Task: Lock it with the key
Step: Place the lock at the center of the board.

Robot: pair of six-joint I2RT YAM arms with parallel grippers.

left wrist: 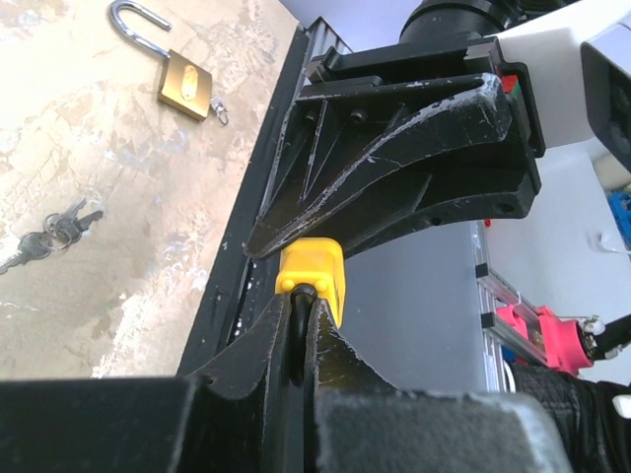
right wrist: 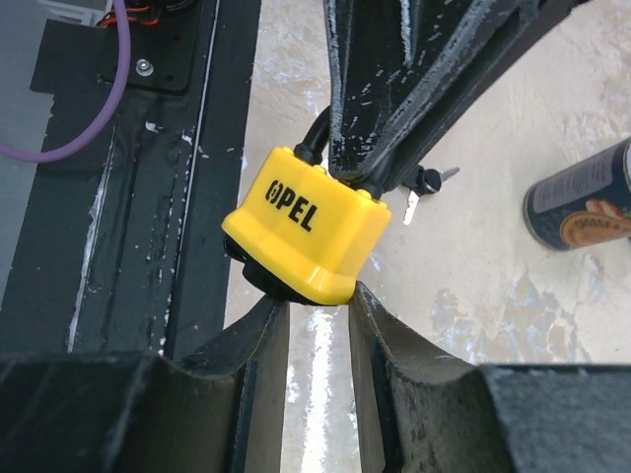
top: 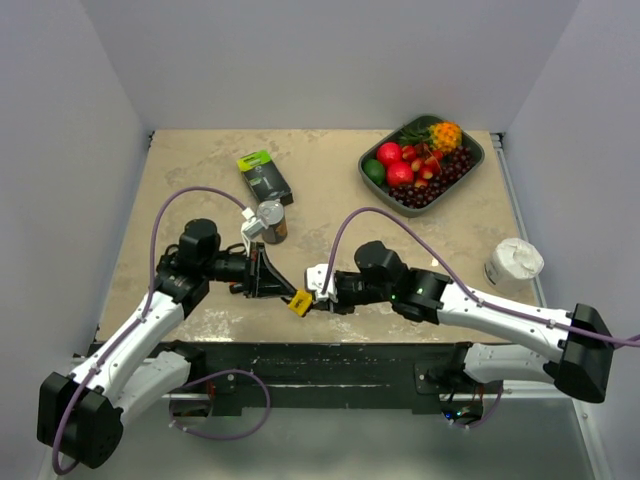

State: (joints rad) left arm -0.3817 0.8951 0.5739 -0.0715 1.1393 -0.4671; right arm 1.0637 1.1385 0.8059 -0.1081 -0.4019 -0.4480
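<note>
Holding yellow padlock by its shackle: left claw clamped tight on it. Lock hangs over the table, mid-scene, between the arms. Right claw sits just beneath, fingers apart, straddling the lock's underside, gripping it. Dark stub under the body is the lock's own base.

Judgement: stub sits toward one finger, so centre the grip. Pinch squarely, with the left claw bracing. Risk: lock swings, stub slips.
</note>
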